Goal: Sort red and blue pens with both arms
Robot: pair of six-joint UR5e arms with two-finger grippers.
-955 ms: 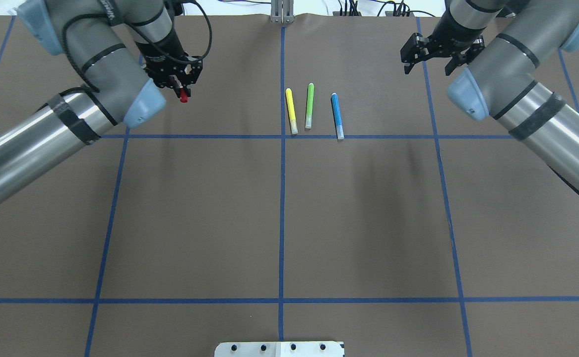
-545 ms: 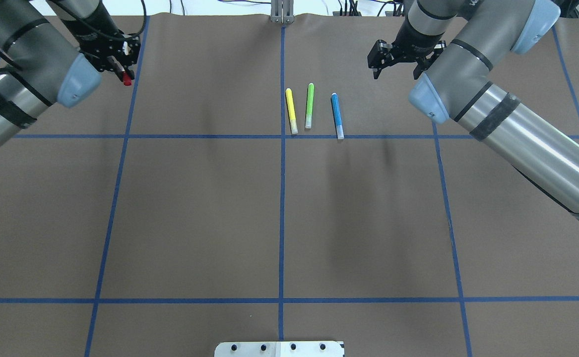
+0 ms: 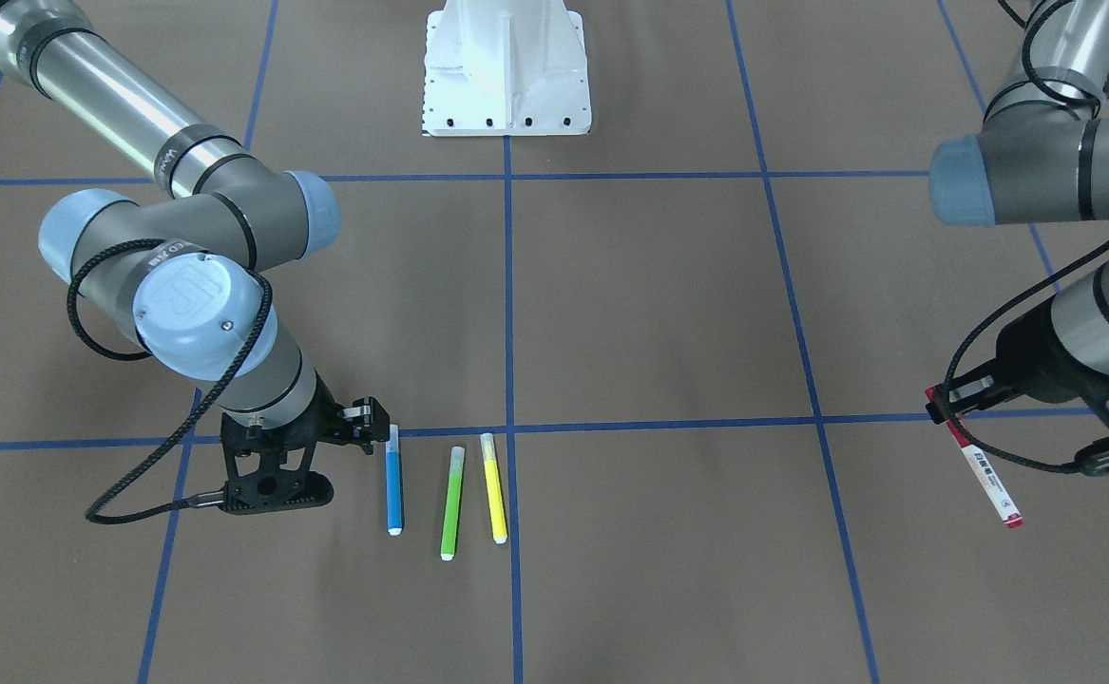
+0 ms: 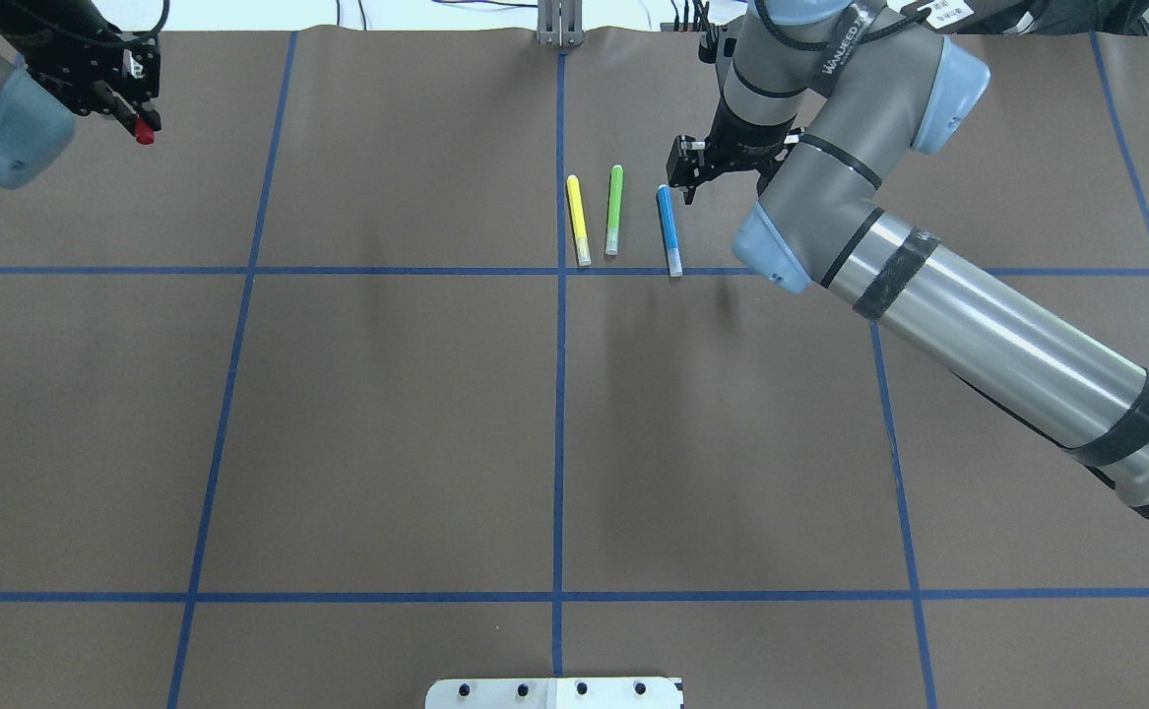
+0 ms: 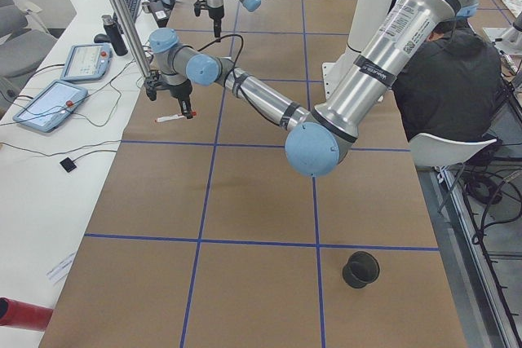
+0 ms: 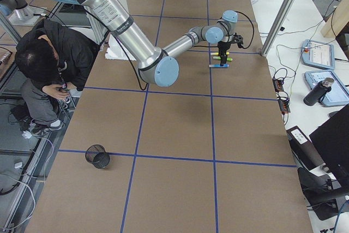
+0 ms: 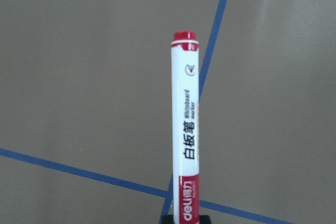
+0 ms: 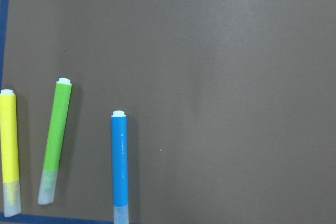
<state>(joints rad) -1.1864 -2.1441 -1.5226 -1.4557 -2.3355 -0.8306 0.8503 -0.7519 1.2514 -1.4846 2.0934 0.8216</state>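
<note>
"deli", "白板笔" on red marker (image 7: 185,129)

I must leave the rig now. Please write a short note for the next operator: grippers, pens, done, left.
Left gripper: shut on the red marker, held over the table's left side.
Right gripper: open, empty, just beside the blue marker.
Blue marker lies on the table next to the green marker and yellow marker.
Done: red picked up. Left: set red down, pick and sort blue.
</note>
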